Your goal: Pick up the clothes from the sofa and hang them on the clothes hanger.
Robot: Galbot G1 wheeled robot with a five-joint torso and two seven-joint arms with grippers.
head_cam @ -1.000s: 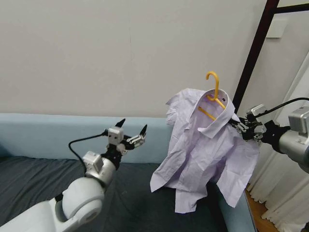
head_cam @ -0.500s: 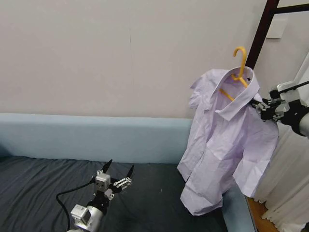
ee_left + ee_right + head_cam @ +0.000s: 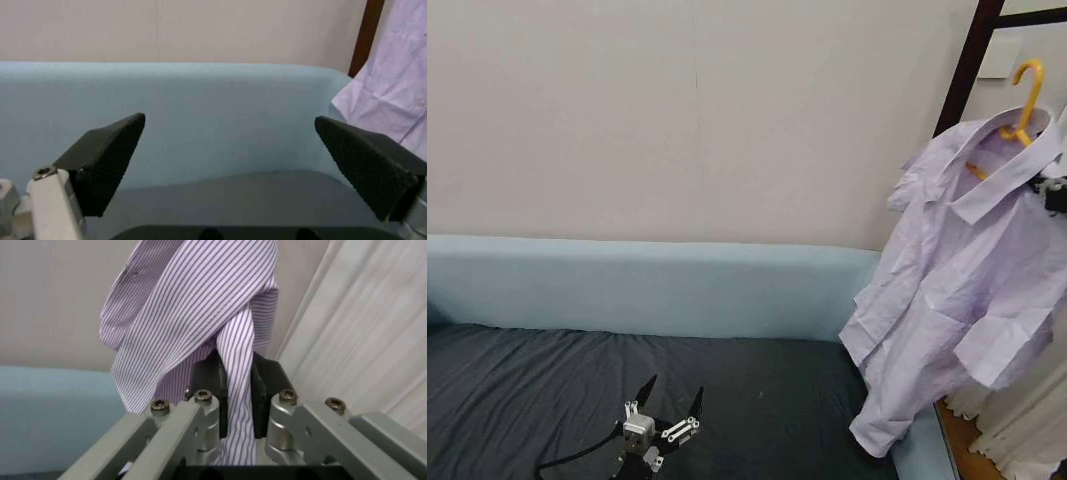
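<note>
A lilac striped shirt (image 3: 962, 290) hangs on a yellow hanger (image 3: 1024, 100) at the right of the head view, beside a dark rack post (image 3: 965, 65). My right gripper (image 3: 235, 385) is shut on a fold of the shirt (image 3: 200, 305), its black pads pinching the cloth. At the right edge of the head view a dark bit of that gripper (image 3: 1056, 192) shows behind the shirt's shoulder. Low over the sofa's dark seat my left gripper (image 3: 667, 402) stands open; its black fingertips (image 3: 110, 155) are wide apart with nothing between them.
The sofa has a light blue backrest (image 3: 647, 285) and a dark grey seat (image 3: 517, 390). A plain wall rises behind it. White curtains (image 3: 1022, 420) hang at the far right, over a strip of wooden floor (image 3: 957, 440).
The shirt on its hanger has moved right and up, toward the rack post, carried by my right gripper. My left arm has dropped low over the seat, still open.
</note>
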